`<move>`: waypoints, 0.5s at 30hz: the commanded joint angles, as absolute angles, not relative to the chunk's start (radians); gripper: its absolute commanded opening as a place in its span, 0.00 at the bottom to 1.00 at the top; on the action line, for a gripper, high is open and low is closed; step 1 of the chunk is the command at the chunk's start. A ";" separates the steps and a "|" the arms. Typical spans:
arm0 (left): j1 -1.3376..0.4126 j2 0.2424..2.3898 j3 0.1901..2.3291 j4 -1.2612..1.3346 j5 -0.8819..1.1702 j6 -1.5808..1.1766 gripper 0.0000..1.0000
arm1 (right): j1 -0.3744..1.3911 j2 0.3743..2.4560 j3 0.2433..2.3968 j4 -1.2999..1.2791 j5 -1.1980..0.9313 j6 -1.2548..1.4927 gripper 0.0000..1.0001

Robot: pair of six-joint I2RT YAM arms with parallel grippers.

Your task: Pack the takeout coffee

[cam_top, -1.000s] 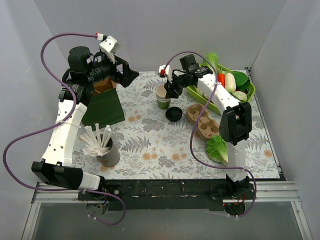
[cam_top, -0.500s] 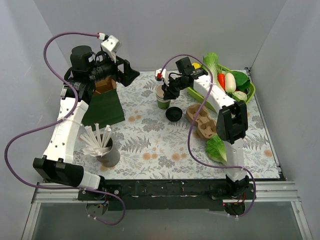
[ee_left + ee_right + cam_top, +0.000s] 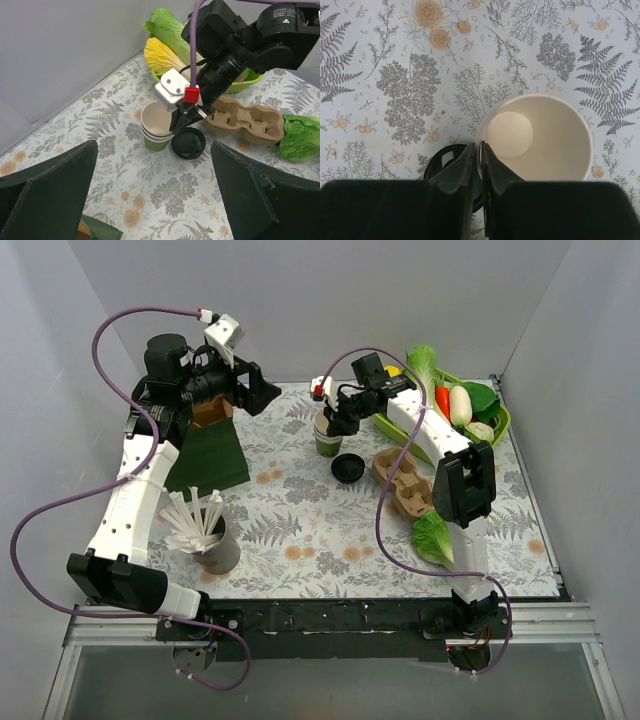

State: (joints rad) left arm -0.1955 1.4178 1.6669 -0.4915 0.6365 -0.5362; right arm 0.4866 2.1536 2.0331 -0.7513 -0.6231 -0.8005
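The paper cup [image 3: 325, 443], cream above and green below, stands upright at the back middle of the floral mat. It also shows in the left wrist view [image 3: 158, 127] and the right wrist view [image 3: 540, 135]. My right gripper [image 3: 335, 426] is shut on the cup's near rim, one finger inside and one outside [image 3: 480, 147]. The flat black lid [image 3: 348, 468] lies on the mat just beside the cup, also seen in the left wrist view [image 3: 188, 143]. My left gripper [image 3: 262, 390] is open and empty, held high at the back left [image 3: 155, 192].
A brown pulp two-hole tray [image 3: 405, 483] lies right of the lid. A green basket of vegetables [image 3: 470, 410] stands at the back right, and a lettuce leaf [image 3: 435, 538] lies nearer. A grey cup of white sticks [image 3: 215, 545] and a dark green bag [image 3: 212, 450] are on the left.
My right gripper has moved a little left and down onto the cup's rim and closed on it. My left arm has shifted slightly.
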 commanded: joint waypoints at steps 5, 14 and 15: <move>-0.195 1.407 1.625 -0.476 0.649 -0.546 0.98 | 0.495 2.158 2.054 -0.747 -0.594 -0.801 0.11; -0.198 1.479 1.595 -0.384 0.575 -0.667 0.98 | 0.503 2.164 2.065 -0.755 -0.541 -0.779 0.01; -0.198 1.488 1.597 -0.382 0.569 -0.698 0.98 | 0.502 2.149 2.059 -0.750 -0.540 -0.772 0.01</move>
State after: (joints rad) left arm -0.1959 1.4597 1.5867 -0.4301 0.6132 -0.6079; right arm 0.5018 2.1536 2.0335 -0.7406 -0.5755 -0.7914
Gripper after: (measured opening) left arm 0.981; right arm 0.031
